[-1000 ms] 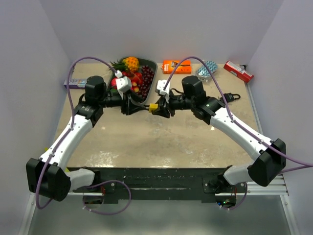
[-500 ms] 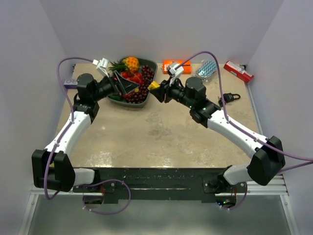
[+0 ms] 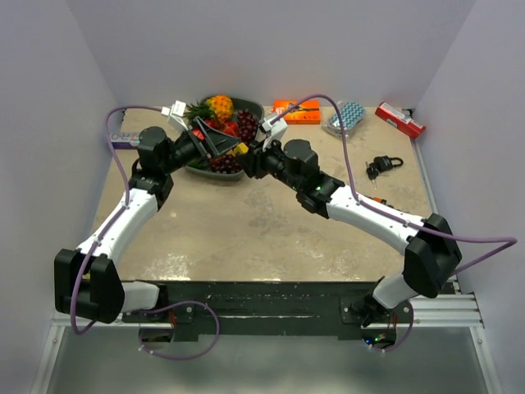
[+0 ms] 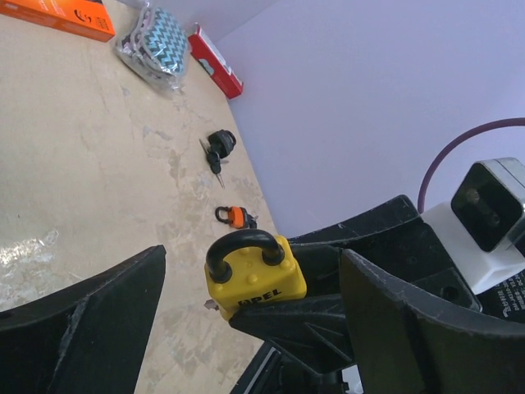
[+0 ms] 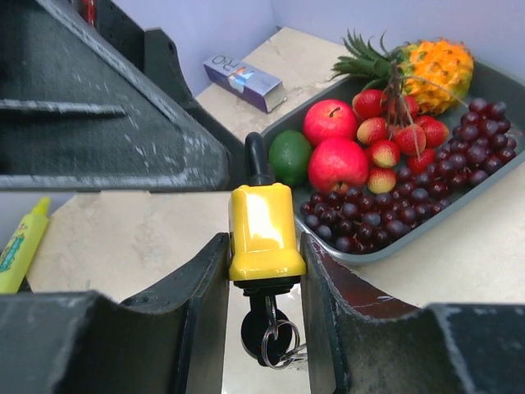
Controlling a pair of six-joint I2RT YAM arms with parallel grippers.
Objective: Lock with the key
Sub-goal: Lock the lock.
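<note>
Beige bench below, near the fruit tray, my right hand clamps the yellow padlock, key dangling, my left hand spread wide beside it.

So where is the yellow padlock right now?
Top view, centre-left: the yellow padlock is clamped in the right gripper, just in front of the fruit tray, beside the open left gripper.

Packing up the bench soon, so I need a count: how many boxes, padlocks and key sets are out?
Boxes: 3 (orange box, red box, purple-and-white box)
Padlocks: 2 (yellow padlock, small orange padlock)
Key sets: 2 (ringed key in the yellow one, loose black keys)
Total: 7
</note>
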